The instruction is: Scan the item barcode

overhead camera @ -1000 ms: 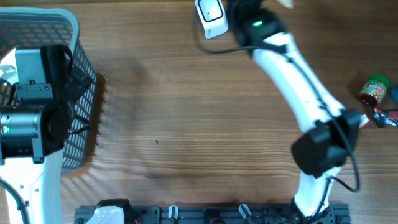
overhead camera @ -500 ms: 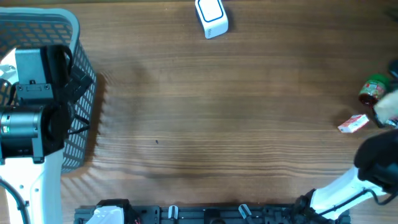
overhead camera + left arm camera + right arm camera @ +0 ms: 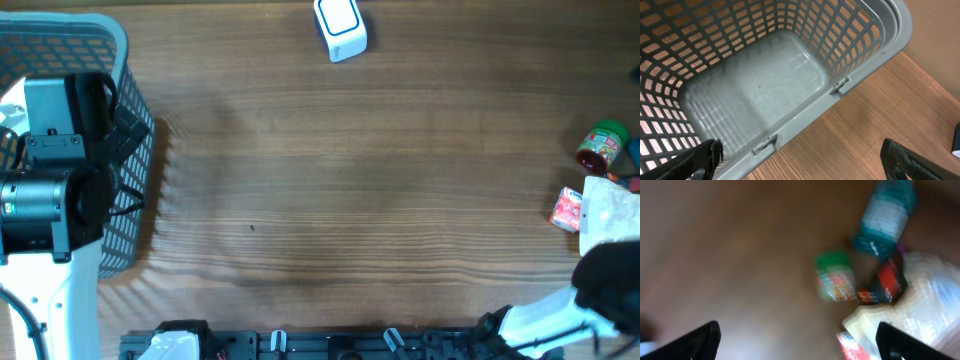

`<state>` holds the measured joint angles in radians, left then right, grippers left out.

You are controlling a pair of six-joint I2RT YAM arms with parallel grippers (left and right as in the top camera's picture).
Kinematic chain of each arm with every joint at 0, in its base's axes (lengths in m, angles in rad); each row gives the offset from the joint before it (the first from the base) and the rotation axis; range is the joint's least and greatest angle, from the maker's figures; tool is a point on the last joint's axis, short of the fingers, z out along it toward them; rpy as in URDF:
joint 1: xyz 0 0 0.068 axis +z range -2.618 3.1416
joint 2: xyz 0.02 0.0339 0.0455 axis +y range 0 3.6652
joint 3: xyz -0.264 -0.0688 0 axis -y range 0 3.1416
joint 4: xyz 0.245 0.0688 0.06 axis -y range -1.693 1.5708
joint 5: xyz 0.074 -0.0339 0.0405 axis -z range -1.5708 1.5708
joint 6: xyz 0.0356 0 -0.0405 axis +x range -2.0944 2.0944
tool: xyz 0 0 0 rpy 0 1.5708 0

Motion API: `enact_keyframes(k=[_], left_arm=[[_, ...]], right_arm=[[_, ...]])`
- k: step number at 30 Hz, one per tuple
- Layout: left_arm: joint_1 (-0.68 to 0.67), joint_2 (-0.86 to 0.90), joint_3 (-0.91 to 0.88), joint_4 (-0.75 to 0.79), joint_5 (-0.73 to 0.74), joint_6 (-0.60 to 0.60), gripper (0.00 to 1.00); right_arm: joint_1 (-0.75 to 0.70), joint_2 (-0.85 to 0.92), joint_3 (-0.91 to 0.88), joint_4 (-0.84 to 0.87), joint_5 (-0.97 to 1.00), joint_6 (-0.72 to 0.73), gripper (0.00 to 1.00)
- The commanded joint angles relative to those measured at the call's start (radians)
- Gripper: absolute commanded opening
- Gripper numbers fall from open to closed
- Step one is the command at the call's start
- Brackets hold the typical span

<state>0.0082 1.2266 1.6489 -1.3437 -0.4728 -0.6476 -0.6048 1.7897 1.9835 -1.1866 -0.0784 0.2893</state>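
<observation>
What most threatens this step is a wrong or double pick. The right gripper (image 3: 800, 342), jaws wide apart and holding nothing, hangs over a tight heap at the right edge of the worktop (image 3: 330, 180). There the green-capped jar (image 3: 835, 277), teal bottle (image 3: 884, 215), red-and-black packet (image 3: 885, 282) and pale pouch (image 3: 912, 312) lie touching or just beside one another. Closing there could catch two things, or nudge the jar away. The wrist view is smeared, so the layout is hard to read. No barcode shows on any item, so whichever is taken may reach the scanner (image 3: 340, 28), well apart at the far edge, with its code turned away. The jar is small and round with a red label. The pouch looks limp and glossy, likely to sag, and the small red box (image 3: 566, 209) beside it is flat. The left gripper (image 3: 805, 160), also spread and empty, hangs over the basket (image 3: 875, 59).
</observation>
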Motion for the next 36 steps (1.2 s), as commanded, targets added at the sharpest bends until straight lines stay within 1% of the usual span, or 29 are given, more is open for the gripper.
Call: enact_keyframes(k=[1,2,4,5,6,8,11,16,18,20,23,24,25,26,28,29,31,32,33,35,36], left_arm=[[0.005,0.000,0.006,0.000,0.002,0.012,1.00],[0.005,0.000,0.006,0.000,0.002,0.012,1.00],[0.007,0.000,0.006,0.002,0.000,0.012,1.00],[0.007,0.000,0.006,0.038,-0.044,0.012,1.00],[0.007,0.000,0.006,0.054,-0.047,0.012,1.00],[0.007,0.001,0.006,0.029,-0.050,0.013,1.00],[0.013,0.000,0.006,-0.072,-0.055,0.012,1.00],[0.013,-0.003,0.006,-0.088,-0.056,0.013,1.00],[0.013,-0.003,0.006,-0.143,-0.055,0.013,1.00],[0.013,-0.003,0.006,-0.181,-0.055,0.012,1.00],[0.013,-0.003,0.006,-0.180,-0.055,0.012,1.00],[0.013,-0.003,0.006,-0.176,-0.063,0.013,1.00],[0.013,-0.003,0.006,-0.139,-0.084,0.012,1.00],[0.013,-0.003,0.006,-0.061,-0.082,0.013,1.00],[0.013,-0.003,0.006,0.018,-0.109,0.010,1.00],[0.014,0.003,0.006,0.151,-0.082,-0.030,1.00],[0.014,0.014,0.006,0.400,-0.077,-0.032,1.00],[0.014,0.023,0.006,0.519,-0.063,-0.041,1.00],[0.013,0.034,0.006,0.675,-0.061,-0.040,1.00],[0.013,0.057,0.006,0.868,-0.062,-0.037,1.00],[0.013,0.062,0.006,0.882,-0.062,0.035,1.00]], right_arm=[[0.005,-0.268,0.045,0.179,-0.251,-0.042,1.00],[0.005,-0.344,0.045,0.327,-0.349,0.013,1.00],[0.005,-0.423,0.045,0.523,-0.409,0.109,1.00],[0.006,-0.464,0.045,0.618,-0.412,0.123,1.00],[0.006,-0.484,0.045,0.664,-0.413,0.123,1.00],[0.006,-0.523,0.045,0.685,-0.414,0.128,1.00],[0.011,-0.548,0.045,0.689,-0.417,0.128,1.00],[0.097,-0.551,0.045,0.736,-0.417,0.130,1.00],[0.138,-0.550,0.045,0.760,-0.416,0.128,1.00],[0.158,-0.550,0.045,0.768,-0.412,0.123,1.00],[0.161,-0.551,0.045,0.760,-0.413,0.087,1.00],[0.162,-0.558,0.043,0.735,-0.413,0.074,1.00],[0.171,-0.570,0.038,0.712,-0.408,0.034,1.00],[0.200,-0.597,0.016,0.703,-0.391,-0.048,1.00],[0.309,-0.665,-0.030,0.650,-0.262,-0.168,1.00],[0.386,-0.711,-0.072,0.630,-0.171,-0.208,1.00],[0.510,-0.800,-0.169,0.632,-0.051,-0.270,1.00],[0.561,-0.849,-0.225,0.640,-0.015,-0.293,1.00],[0.599,-0.900,-0.286,0.662,0.005,-0.302,1.00],[0.637,-0.986,-0.389,0.661,0.011,-0.301,1.00],[0.639,-1.033,-0.435,0.632,0.012,-0.301,1.00]])
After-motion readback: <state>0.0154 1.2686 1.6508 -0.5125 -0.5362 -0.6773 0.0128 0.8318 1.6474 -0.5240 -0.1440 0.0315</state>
